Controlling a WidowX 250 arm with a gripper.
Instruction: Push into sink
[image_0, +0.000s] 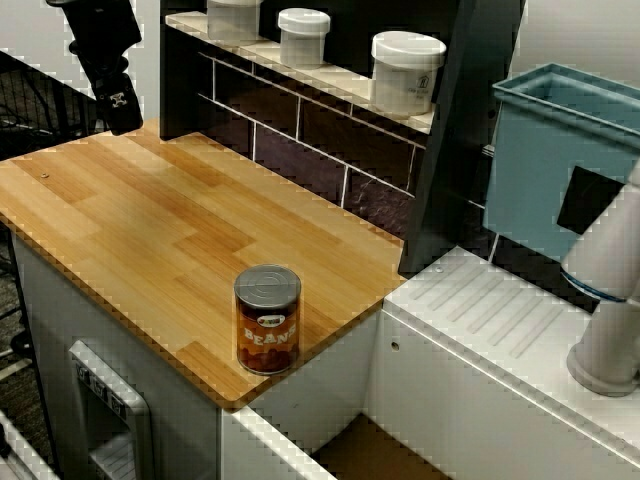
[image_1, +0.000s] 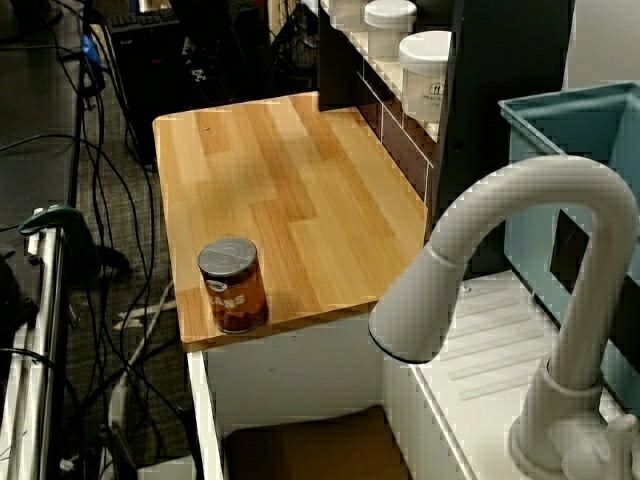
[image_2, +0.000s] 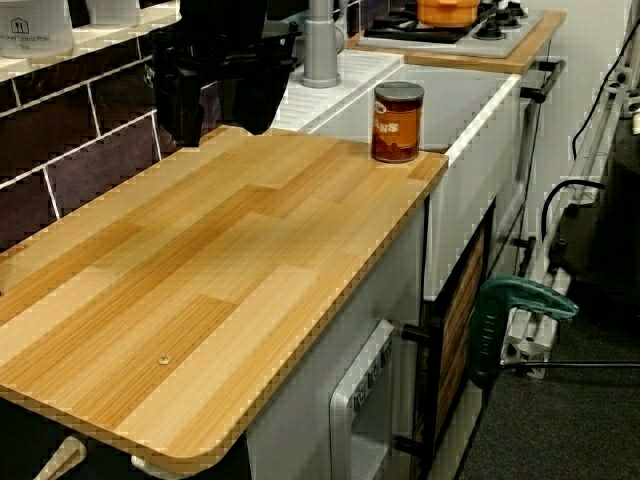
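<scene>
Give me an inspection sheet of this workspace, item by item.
Surface: wooden countertop, bare except for one can.
Job's things: beans can upright near the counter's corner beside the sink; sink basin shows a brown floor.
Clutter: three white jars on the shelf; teal bin; white faucet.
Pincer: black pincer above the counter's far end, away from the can; state unclear.
Cables: many on the floor.
Surroundings: stove with orange pot; green clamp.
</scene>
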